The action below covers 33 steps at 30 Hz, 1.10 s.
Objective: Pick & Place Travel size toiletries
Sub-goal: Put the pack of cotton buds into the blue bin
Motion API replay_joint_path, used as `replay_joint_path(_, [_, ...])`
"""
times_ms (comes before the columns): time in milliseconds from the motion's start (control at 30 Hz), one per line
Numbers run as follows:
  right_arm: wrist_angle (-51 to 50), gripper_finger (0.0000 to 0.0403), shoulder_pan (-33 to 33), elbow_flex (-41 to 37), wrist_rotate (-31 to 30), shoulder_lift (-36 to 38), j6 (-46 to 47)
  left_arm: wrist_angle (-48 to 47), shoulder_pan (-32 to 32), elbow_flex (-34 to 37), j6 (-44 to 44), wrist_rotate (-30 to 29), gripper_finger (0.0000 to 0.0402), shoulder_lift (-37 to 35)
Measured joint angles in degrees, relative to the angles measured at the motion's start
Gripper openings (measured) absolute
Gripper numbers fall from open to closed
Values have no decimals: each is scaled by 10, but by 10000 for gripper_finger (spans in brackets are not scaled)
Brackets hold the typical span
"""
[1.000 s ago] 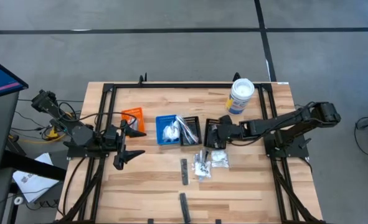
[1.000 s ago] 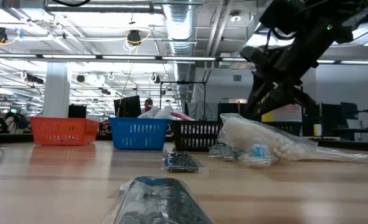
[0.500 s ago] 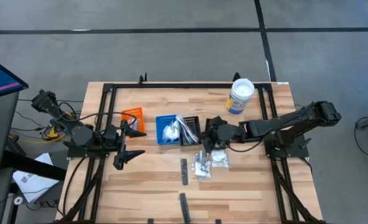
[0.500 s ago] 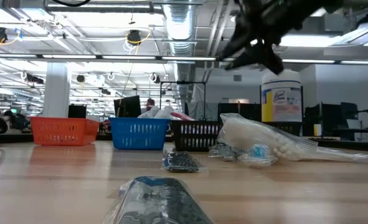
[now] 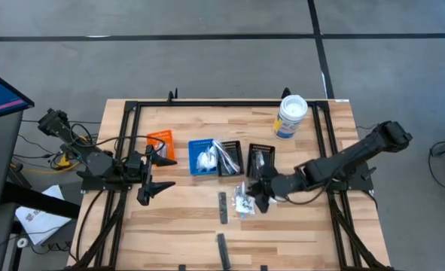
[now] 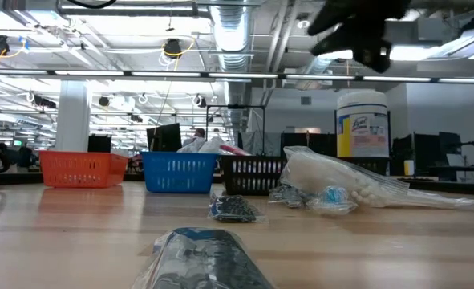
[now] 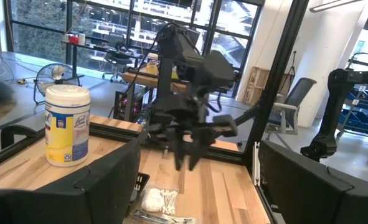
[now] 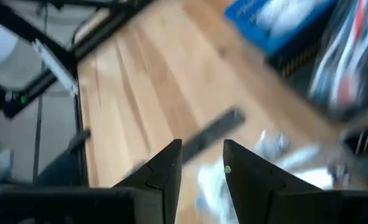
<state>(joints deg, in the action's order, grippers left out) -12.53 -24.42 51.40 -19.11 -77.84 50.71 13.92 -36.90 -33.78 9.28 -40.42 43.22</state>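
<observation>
1. The right end effector [image 5: 261, 197] hangs above the loose pile of toiletries [image 5: 251, 197] in the middle of the tabletop [image 5: 297, 233]. Its arm reaches in from the right, most likely because this pile is the next stock to be sorted.
2. In the right wrist view its two fingers [image 8: 164, 171] stand a narrow gap apart with nothing between them. That suits a thin, crinkly packet better than a wide spread would.
3. The pile holds a clear bag of cotton swabs [image 6: 337, 181], a silvery sachet [image 6: 232, 209] and small white packets. They lie touching and overlapping, so lifting just one item will take a careful approach.
4. Two dark slim items lie apart from the pile. One dark stick [image 5: 223, 208] is just to its left, and another wrapped piece [image 5: 222, 251] sits at the near edge of the tabletop, large in the low view.
5. Three bins stand in a row across the far middle, presumably as drop places: an orange bin [image 5: 160, 141] on the left, a blue bin [image 5: 202, 157] already holding white packets, and a black bin [image 5: 258, 158] on the right. Clear-wrapped sticks with red [image 5: 228, 156] rest in a black basket between the blue and black bins.
6. The white wipes tub [image 5: 291, 116] stands upright at the far right, well apart from the work, so it looks like a bystander.
7. The left end effector [image 5: 153, 175] waits at the left side with its fingers spread wide and empty, out of the right arm's way.
</observation>
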Motion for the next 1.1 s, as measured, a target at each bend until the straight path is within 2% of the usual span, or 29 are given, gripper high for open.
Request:
replay_joint_path(300, [-131,111,-92,0,-2,0,157,0,0,0,0,0,319,0])
replay_joint_path(833, [-304,111,-177,0,-3,-3,321,-2,0,0,0,0,319,0])
replay_joint_path(1000, [-307,111,-184,-12,-3,-2,337,-2,0,0,0,0,319,0])
replay_joint_path(1100, [-303,111,-183,-34,-3,-2,378,-2,0,0,0,0,319,1])
